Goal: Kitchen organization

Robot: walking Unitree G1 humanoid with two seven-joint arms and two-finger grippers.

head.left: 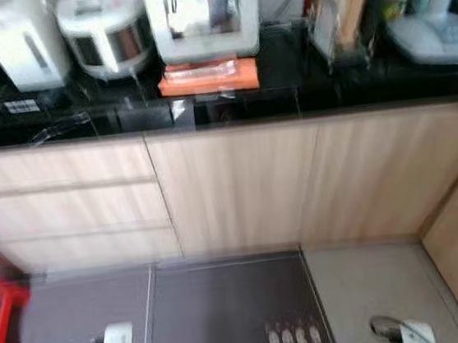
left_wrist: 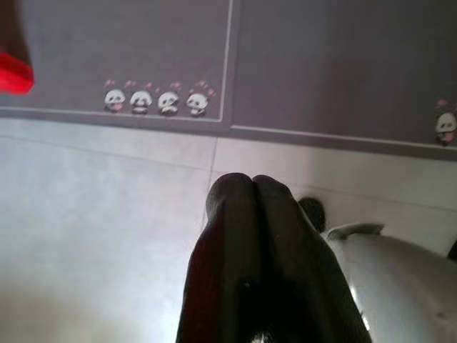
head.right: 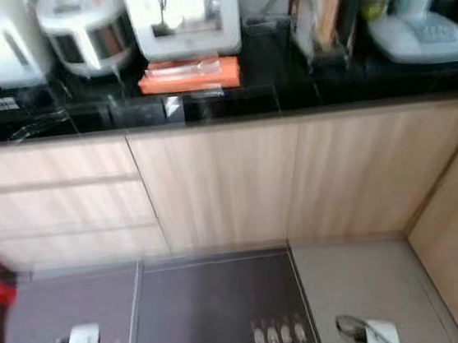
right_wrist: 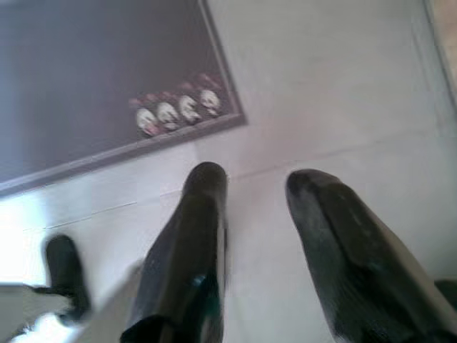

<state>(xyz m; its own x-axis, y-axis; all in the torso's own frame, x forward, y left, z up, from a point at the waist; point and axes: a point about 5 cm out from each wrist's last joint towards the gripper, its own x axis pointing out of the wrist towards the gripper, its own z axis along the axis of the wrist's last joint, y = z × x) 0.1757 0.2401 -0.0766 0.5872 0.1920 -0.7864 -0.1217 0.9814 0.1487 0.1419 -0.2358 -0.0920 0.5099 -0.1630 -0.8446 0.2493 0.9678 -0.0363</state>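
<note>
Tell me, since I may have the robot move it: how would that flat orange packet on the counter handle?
The orange packet lies flat and thin, so it is probably light and slides easily on the glossy black counter. Its clear wrapping looks slippery and may flex when pinched.

We can read no words, brands or numbers anywhere; the barcode-like label on the dark surface is too blurred, and the floor mat carries only small panda pictures
</note>
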